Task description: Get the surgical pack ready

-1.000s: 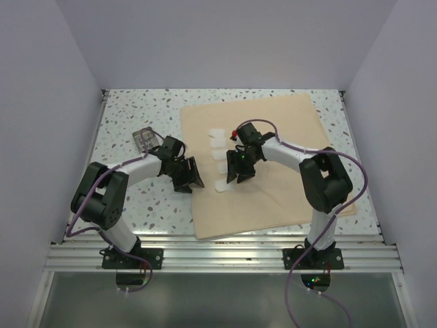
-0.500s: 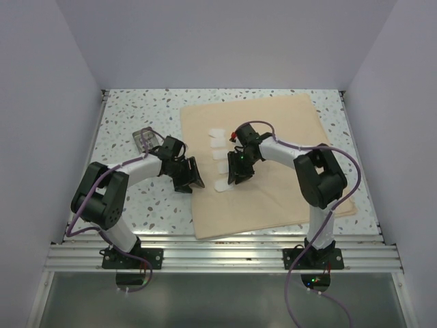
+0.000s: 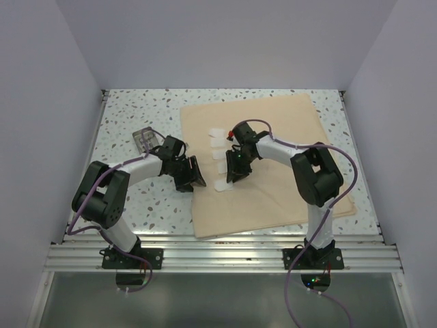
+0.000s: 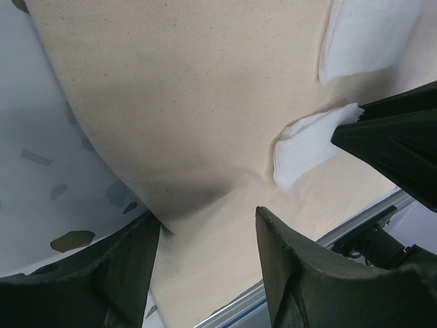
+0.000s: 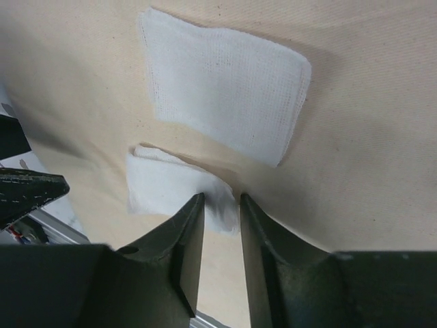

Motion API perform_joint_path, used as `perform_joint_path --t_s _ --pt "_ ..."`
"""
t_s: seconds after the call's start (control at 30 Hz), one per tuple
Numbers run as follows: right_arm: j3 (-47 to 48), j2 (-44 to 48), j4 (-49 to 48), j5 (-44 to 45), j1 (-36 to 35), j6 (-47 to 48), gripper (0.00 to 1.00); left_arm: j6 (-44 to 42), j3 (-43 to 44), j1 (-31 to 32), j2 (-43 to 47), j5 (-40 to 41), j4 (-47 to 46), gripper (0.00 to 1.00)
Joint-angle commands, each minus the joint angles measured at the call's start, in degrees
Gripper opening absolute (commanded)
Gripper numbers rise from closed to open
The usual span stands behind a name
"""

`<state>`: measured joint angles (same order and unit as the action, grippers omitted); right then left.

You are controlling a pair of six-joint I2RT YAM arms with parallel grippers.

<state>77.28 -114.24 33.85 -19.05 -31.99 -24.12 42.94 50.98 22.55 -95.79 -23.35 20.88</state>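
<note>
The tan cloth of the surgical pack lies spread flat on the table, with white gauze squares in a column near its left side. My right gripper is down on the lowest gauze. Its jaws stand narrowly open, and the gauze's crumpled right corner lies between the fingertips. A flat gauze square lies just beyond. My left gripper stands open and empty, straddling the cloth's left edge. The silver tin sits on the table left of the cloth.
Speckled tabletop shows left of and behind the cloth. White walls enclose the table on three sides. A metal rail runs along the near edge by the arm bases. The two grippers are close together over the cloth's left part.
The right gripper has shifted slightly left onto the lowest gauze and its jaws have narrowed around the gauze's corner. The left arm has not moved.
</note>
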Motion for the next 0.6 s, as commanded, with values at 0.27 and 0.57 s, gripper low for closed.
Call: perform_joint_path --t_s 0.27,0.57 --pt "5.2 -1.0 1.1 0.6 -1.0 1.9 0.06 0.7 -1.1 0.4 -0.4 0.2 -2.5 0.62" --pt "14.9 1.1 8.2 0.7 -0.8 3.6 0.00 0.7 -1.8 0.4 -0.1 0.1 -3.0 0.62"
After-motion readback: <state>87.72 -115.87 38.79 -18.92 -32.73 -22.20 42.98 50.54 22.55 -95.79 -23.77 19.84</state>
